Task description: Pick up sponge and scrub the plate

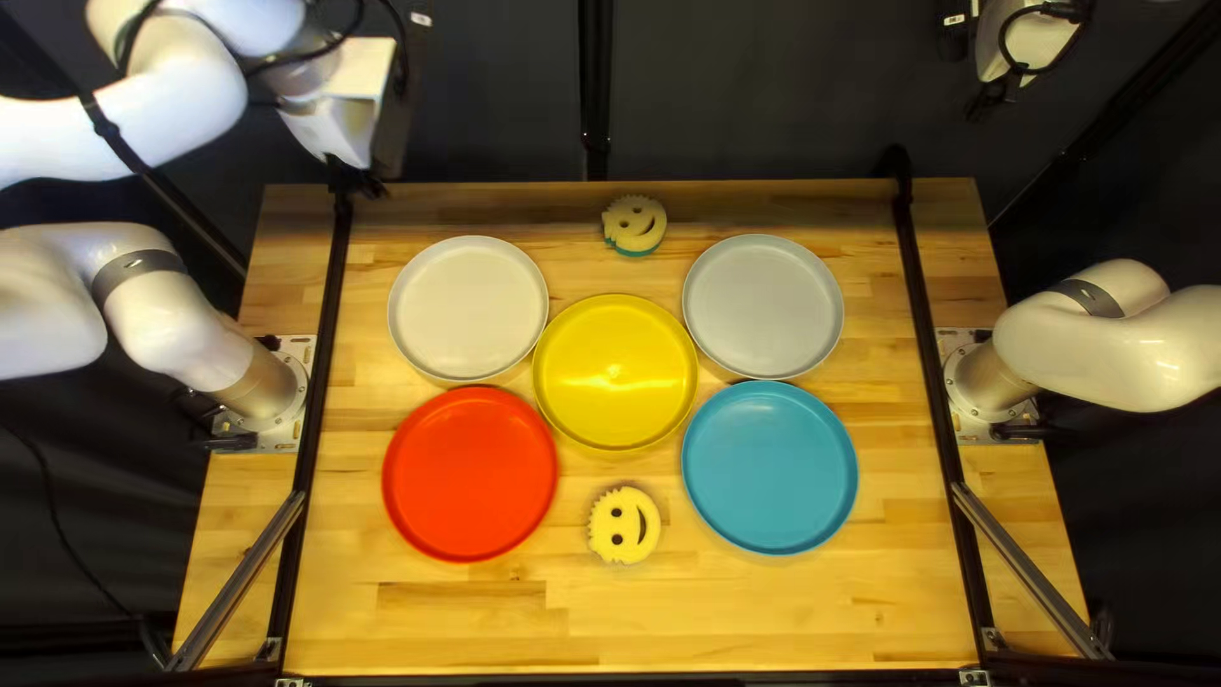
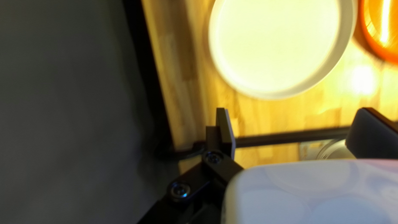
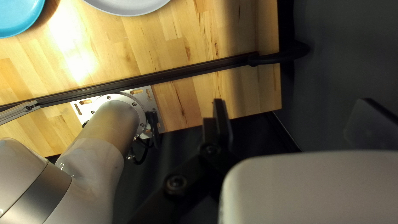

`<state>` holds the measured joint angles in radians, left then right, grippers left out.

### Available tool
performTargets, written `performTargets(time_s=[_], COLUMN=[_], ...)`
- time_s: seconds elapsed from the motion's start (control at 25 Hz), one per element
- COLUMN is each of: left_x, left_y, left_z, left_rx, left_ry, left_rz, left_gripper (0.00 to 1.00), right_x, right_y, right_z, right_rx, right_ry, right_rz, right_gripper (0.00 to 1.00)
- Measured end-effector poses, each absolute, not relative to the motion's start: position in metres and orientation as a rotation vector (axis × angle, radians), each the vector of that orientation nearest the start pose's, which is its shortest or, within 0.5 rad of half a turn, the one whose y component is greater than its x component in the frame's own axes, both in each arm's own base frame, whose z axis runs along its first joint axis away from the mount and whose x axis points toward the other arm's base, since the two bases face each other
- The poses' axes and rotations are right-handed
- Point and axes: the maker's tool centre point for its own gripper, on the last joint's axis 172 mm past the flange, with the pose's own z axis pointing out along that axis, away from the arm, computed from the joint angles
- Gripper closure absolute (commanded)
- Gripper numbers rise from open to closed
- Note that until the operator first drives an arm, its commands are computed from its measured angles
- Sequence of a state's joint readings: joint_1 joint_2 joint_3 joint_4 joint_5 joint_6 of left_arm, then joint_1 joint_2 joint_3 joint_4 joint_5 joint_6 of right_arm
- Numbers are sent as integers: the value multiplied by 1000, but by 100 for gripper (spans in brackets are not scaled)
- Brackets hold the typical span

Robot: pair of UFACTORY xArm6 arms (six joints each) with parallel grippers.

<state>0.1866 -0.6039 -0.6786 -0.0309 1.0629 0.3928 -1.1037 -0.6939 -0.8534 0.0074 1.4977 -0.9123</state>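
A: Top left view, go. Sponges?
B: Two, both smiley. One sponge by the far edge of the tabletop, between the white plate and grey plate. Other sponge between the red plate and blue plate, nearer the near edge.
A: Middle?
B: Yellow plate. All five lie face up.
A: Claws?
B: Left claw is up at the far left corner, right claw beyond the far right corner. Both well apart from the sponges.
A: Left wrist view.
B: Left claw open, fingers wide apart, no grip. White plate ahead, slice of red plate beside it.
A: Right wrist view.
B: Right claw also open, gripping nothing. Bits of blue and grey plates, black rail, right arm's base. No sponge in either wrist view.
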Motion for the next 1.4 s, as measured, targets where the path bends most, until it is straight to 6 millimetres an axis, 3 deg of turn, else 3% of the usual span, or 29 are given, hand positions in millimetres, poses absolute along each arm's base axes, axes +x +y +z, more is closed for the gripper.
performTargets(time_s=[0.08, 0.4, 0.52, 0.68, 0.92, 1.12, 1.24, 1.4], left_x=[367, 367, 372, 391, 432, 457, 471, 481], left_y=[53, 53, 41, 12, -55, -105, -127, -138], left_z=[257, 256, 249, 239, 225, 189, 165, 159], left_rx=[-3079, -3080, -3079, -3077, -3067, -3059, -3059, -3057], left_ry=[297, 284, 277, 291, 346, 377, 406, 424], left_rz=[-347, -350, -343, -341, -353, -372, -379, -398], left_gripper=[0, 0, 0, 0, 0, 0, 0, 0], right_x=[134, 134, 134, 134, 134, 134, 134, 134], right_y=[-260, -260, -260, -260, -260, -260, -260, -260], right_z=[324, 324, 324, 324, 324, 324, 324, 324], right_rx=[-3165, -3165, -3165, -3165, -3165, -3165, -3165, -3165], right_ry=[304, 304, 304, 304, 304, 304, 304, 304], right_rz=[-52, -52, -52, -52, -52, -52, -52, -52], right_gripper=[0, 0, 0, 0, 0, 0, 0, 0])
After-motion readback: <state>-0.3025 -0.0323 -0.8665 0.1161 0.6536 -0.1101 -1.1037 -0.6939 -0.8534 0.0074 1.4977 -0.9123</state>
